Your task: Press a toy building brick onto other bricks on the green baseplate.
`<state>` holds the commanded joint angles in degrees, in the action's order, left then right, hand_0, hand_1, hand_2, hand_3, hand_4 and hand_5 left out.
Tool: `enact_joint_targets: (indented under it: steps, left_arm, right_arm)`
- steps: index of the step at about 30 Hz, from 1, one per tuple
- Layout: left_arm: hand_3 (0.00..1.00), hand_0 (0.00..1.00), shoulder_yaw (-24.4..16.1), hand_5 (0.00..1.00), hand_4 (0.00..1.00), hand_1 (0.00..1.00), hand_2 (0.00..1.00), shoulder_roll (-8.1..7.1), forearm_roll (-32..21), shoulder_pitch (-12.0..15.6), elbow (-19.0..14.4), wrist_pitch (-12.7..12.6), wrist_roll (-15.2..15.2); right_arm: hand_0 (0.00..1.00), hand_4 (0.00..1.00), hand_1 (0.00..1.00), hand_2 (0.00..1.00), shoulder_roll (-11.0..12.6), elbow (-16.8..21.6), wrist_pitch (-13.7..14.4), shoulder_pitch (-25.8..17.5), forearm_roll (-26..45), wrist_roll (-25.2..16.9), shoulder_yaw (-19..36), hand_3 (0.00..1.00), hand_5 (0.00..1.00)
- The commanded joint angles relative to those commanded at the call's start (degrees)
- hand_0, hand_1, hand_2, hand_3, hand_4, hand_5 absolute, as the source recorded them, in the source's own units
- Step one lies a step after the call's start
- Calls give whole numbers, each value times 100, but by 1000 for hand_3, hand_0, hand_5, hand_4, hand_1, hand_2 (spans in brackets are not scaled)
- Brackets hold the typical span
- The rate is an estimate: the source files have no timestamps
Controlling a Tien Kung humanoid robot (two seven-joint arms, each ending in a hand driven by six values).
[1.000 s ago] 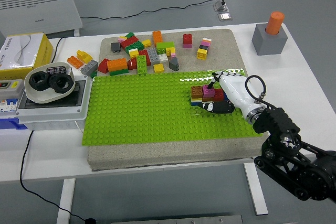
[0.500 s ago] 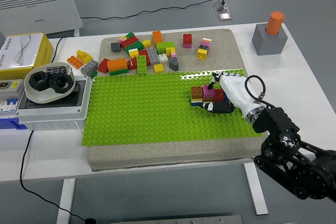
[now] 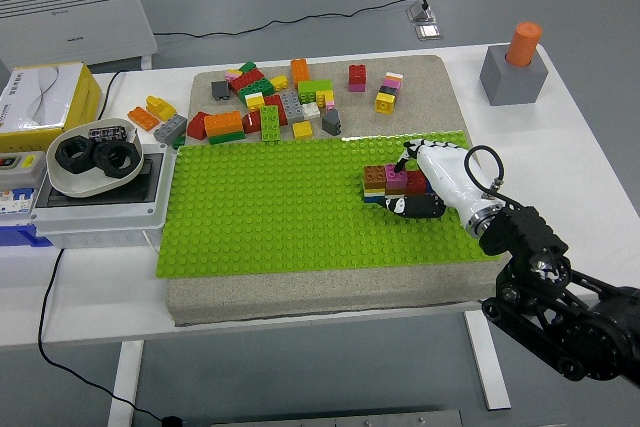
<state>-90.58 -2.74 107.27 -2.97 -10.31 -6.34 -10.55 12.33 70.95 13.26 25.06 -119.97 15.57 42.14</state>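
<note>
Fingers on brick stack, green baseplate, white table

A small stack of bricks, brown, pink and red over yellow and blue, stands on the right part of the flat green baseplate. Loose bricks lie scattered just behind the plate.

The right hand has barely shifted, staying against the brick stack.
</note>
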Motion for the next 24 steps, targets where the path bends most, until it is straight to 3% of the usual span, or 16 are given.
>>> enact_joint_targets:
  steps: [24]
  left_arm:
    - [538,772,7,613,540,729,685,-1,-8,8,0,1,4]
  right_arm:
    - [830,911,857,875,7,-11,-6,-13,8,16,-28,601,548]
